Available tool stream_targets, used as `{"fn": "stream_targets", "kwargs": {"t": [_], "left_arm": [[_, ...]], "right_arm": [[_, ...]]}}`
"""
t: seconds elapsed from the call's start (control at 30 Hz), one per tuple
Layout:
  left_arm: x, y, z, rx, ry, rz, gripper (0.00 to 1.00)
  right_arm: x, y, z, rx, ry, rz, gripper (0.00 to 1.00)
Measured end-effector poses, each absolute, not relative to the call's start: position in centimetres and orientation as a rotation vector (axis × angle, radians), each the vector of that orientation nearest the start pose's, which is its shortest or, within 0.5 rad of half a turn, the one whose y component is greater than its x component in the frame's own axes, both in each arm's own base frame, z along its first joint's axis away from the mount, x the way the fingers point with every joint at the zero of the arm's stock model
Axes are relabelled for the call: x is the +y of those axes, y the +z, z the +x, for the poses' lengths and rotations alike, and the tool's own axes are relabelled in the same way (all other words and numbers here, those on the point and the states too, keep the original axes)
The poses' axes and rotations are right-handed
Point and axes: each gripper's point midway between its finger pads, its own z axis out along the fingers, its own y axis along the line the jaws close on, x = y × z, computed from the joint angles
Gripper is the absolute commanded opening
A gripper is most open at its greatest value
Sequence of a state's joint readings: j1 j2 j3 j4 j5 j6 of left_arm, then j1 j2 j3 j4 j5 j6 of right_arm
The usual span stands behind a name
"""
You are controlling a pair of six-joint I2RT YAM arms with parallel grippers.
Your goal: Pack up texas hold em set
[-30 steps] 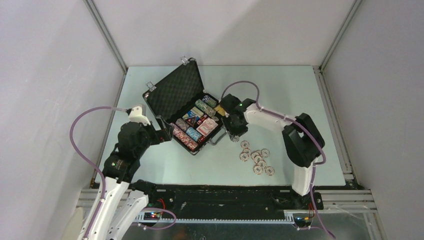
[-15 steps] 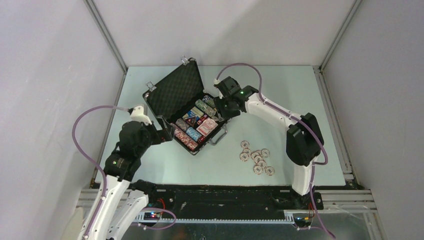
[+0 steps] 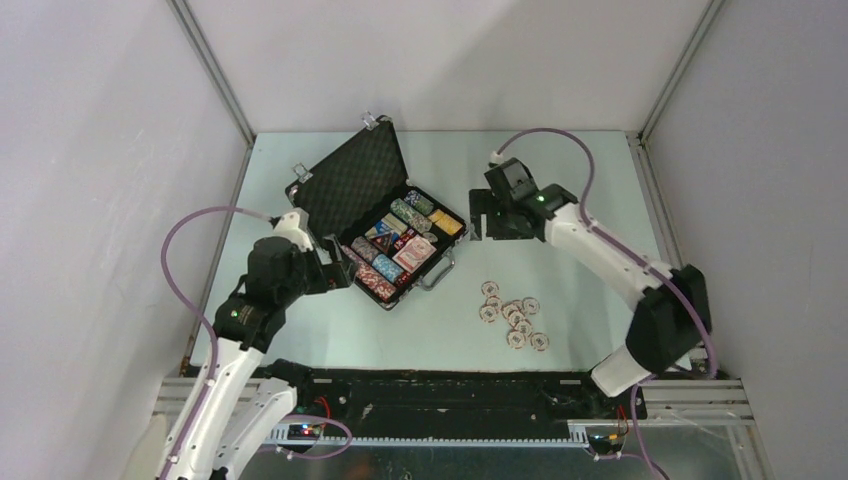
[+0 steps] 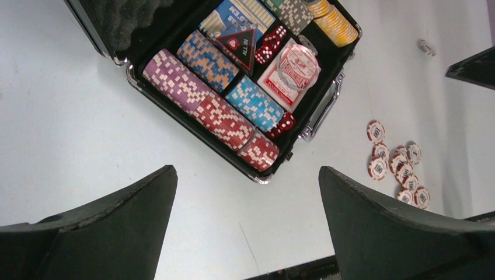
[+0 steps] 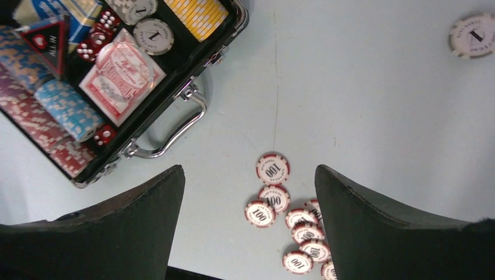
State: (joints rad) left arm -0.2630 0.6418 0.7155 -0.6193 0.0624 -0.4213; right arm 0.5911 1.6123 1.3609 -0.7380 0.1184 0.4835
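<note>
One case [image 4: 175, 111], black; sits open on table [image 3: 580, 170], left of centre, turned at an angle; lid [image 3: 350, 180] raised on the far-left side, lined with ridged foam; handle [image 3: 437, 272], silver, on the near-right edge, lying flat against table.

Several chip rows [image 4: 210, 108] packed on edge inside case: purple, red, blue, orange-and-blue, grey, yellow; fill the left side and far end.

One deck [image 4: 292, 70], red, wrapped, lies flat in case beside the blue row; a single white chip marked 1 lies beside its far corner.

Few dice [image 4: 271, 44], red, wedged between deck and marker [image 4: 238, 44], a black triangle reading ALL IN; one more die at deck's near end.

Roughly ten loose chips [image 3: 513, 318], red-and-white, marked 100; lie flat in a cluster on table, near-right of case, apart from it.

One lone chip [image 5: 473, 35], white, marked 1; lies on bare table, well apart from the cluster.

Left gripper [image 3: 335, 272]: hangs near case's left end, apart from it; fingers spread wide, nothing held.

Right gripper [image 3: 478, 222]: hangs just right of case's far-right corner, over table; fingers spread wide, nothing between them.
</note>
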Motion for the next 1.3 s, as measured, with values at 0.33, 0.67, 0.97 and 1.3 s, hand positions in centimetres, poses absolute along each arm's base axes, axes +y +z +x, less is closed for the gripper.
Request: {"fn": "stream_targets", "kwargs": {"t": [0.33, 0.67, 0.97, 1.3], "left_arm": [[-8.9, 19.8, 22.1, 2.111, -0.511, -0.214, 0.98], [-10.2, 17.9, 25.5, 2.219, -0.517, -0.31, 0.96], [-12.0, 17.3, 27.6, 2.316, -0.549, -0.333, 0.93], [-11.0, 14.4, 23.4, 2.315, -0.58, -0.405, 0.96]], "right_arm": [[22.5, 16.6, 30.6, 2.425, 0.402, -0.143, 0.75], [34.5, 14.6, 27.0, 2.305, 0.572, -0.757, 0.64], [39.6, 12.9, 25.4, 2.421, 0.735, -0.88, 0.51], [40.3, 7.1, 24.8, 2.568, 0.646, -0.934, 0.47]]}}
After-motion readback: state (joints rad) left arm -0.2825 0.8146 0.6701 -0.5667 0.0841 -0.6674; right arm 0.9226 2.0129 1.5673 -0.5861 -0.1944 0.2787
